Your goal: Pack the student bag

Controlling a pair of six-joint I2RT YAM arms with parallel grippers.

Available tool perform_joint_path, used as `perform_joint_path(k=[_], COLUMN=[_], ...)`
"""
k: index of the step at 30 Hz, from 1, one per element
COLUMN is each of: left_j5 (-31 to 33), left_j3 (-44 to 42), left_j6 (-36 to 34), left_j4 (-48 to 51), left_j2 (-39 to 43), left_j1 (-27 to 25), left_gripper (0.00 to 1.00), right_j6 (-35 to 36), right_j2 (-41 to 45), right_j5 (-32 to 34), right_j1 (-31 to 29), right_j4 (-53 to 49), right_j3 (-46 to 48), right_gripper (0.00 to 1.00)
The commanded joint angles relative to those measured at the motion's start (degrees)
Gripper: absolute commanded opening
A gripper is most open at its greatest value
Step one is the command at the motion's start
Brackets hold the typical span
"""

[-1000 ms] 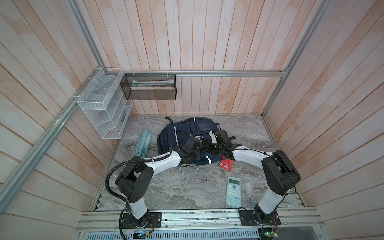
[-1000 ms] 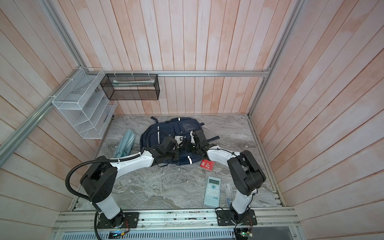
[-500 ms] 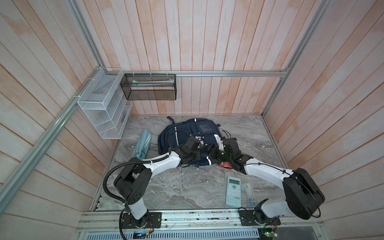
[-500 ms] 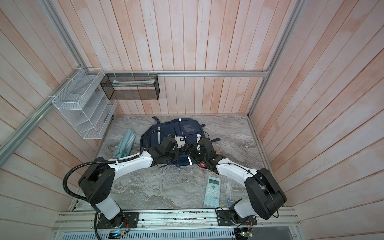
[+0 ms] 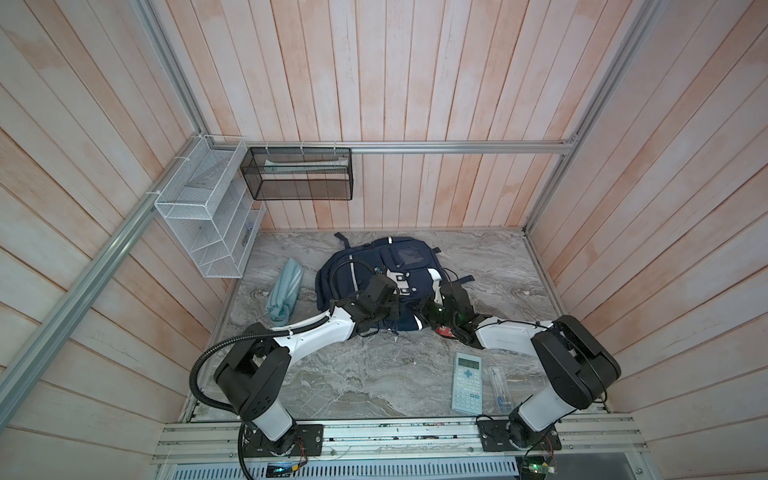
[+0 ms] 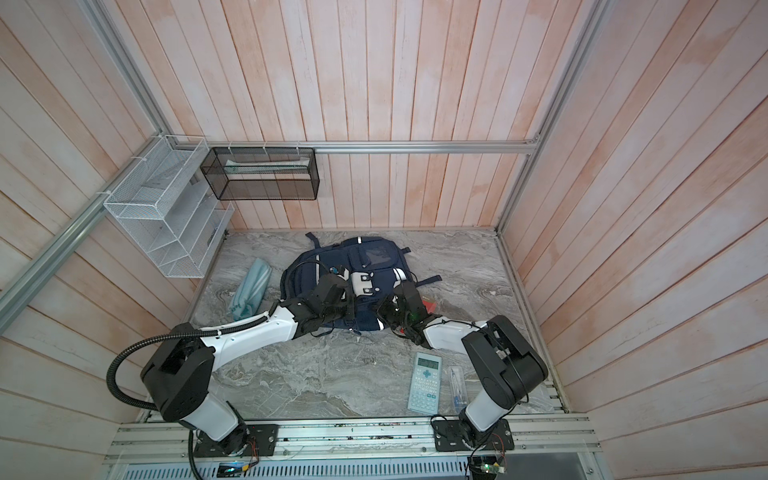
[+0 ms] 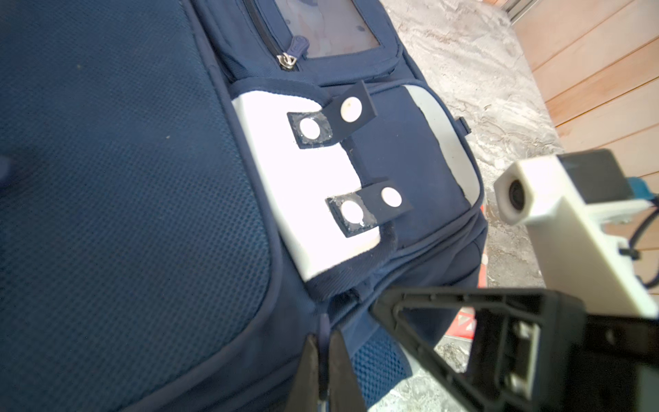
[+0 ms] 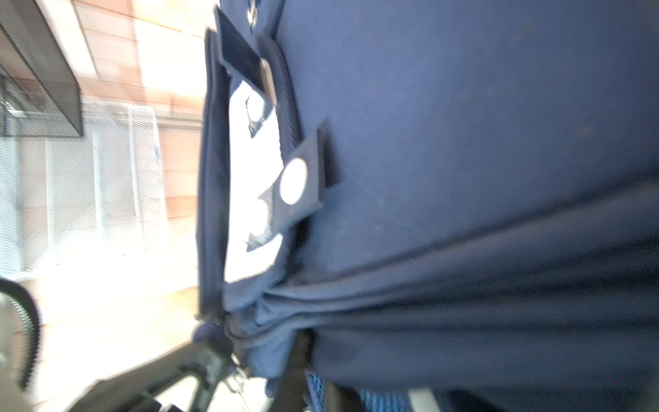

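Observation:
The student bag lies flat at the back middle of the marble table, navy with a white pocket flap bearing two button tabs. My left gripper is at the bag's near edge, shut on a thin navy pull tab of the bag. Just to its right, my right gripper is shut on a bunched fold of the bag's fabric at the same edge. In the left wrist view the right gripper's black frame sits close beside my left fingertips.
A pale blue calculator and a clear pen case lie near the front right. A red booklet peeks out under the right gripper. A light-blue pouch lies left of the bag. White mesh shelves and a black mesh basket hang on the walls.
The right gripper moved a little toward the bag's near edge and closed on the fabric; that arm's elbow swung out and back. The left gripper stayed put, still shut.

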State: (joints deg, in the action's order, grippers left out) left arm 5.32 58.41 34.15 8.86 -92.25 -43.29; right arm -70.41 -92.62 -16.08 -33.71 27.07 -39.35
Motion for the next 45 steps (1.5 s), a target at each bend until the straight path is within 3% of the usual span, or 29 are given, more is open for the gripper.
perform_joint_path(k=[1,12,18,23,26,27,29,32,37,41,45], left_j5=[-1.8,3.8,1.7,0.1,-4.9,-5.5,-5.3,-5.1,-6.0,-6.7,-6.9], left_j3=[-3.9,-17.3,-20.2,-19.4,-19.6,-19.4,-18.1,-15.5,-12.8,-12.7,-14.5], left_j6=[1.5,3.6,1.7,0.3,3.5,4.7,6.0,6.7,7.5,10.1,13.8], left_j4=[-2.7,-1.7,0.2,1.3,-2.1,-3.6,-4.6,-5.4,-6.4,-6.8,-7.9], left_j2=[5.9,18.0,24.3,26.7,25.2,24.4,22.5,20.1,17.6,18.3,19.6], left_j1=[-1.2,4.9,12.5,13.9,13.1,12.0,10.0,7.8,5.4,3.2,-0.7], left_gripper=[0.0,0.0,0.0,0.0,0.0,0.0,0.0,0.0,0.0,0.0,0.0], right_j6=[0.5,3.2,11.0,18.9,22.0,22.7,23.0,19.2,12.4,3.3,5.5], right_j2=[-0.2,0.9,-4.4,-12.2,-11.8,-10.3,-6.6,0.3,5.7,2.4,0.4], right_j5=[4.8,2.8,-2.9,-9.4,-9.6,-9.8,-8.0,-6.5,-2.7,-4.8,-0.7], right_j1=[1.8,9.0,17.0,21.7,19.6,18.3,15.7,11.7,0.7,-4.1,-5.9], right_j4=[3.2,2.6,-5.6,-13.9,-18.3,-19.4,-23.4,-24.9,-21.9,-4.0,-5.3], right_j3=[-0.5,1.0,-6.7,-16.0,-19.4,-19.6,-19.1,-13.6,-7.5,-2.5,-4.5], right_gripper=[0.0,0.0,0.0,0.0,0.04,0.2,0.42,0.56,0.58,0.58,0.56])
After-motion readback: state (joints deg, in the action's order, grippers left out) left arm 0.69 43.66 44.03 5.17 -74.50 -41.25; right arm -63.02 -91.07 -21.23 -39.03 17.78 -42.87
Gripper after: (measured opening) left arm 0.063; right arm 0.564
